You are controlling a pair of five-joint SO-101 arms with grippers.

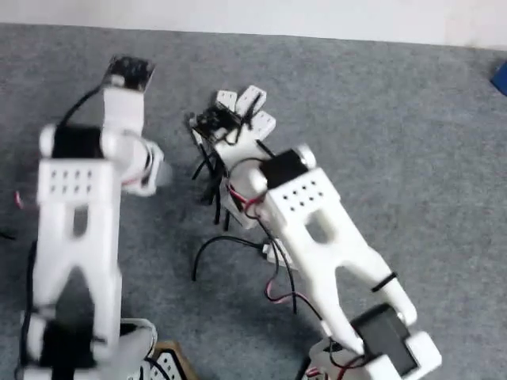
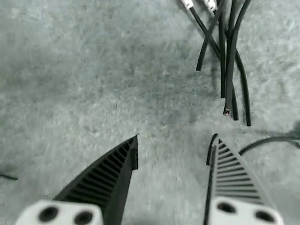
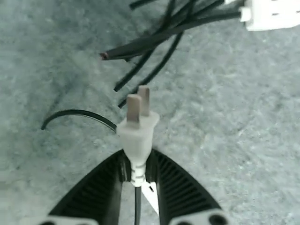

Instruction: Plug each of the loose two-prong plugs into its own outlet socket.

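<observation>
Grey carpet (image 1: pixel 412 142) bears black cords (image 2: pixel 229 56); right gripper (image 3: pixel 137 161) clenches a white plug (image 3: pixel 137 131), left gripper (image 2: pixel 175 140) spread wide.

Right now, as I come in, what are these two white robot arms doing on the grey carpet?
The right gripper is shut on a white two-prong plug. It holds the plug by its base, above the grey carpet-like surface, with the metal prongs pointing away from the gripper. A white outlet socket block lies further ahead among loose black cables, and the plug is not yet in it. The left gripper is open and empty over the carpet, near other cable ends.
</observation>
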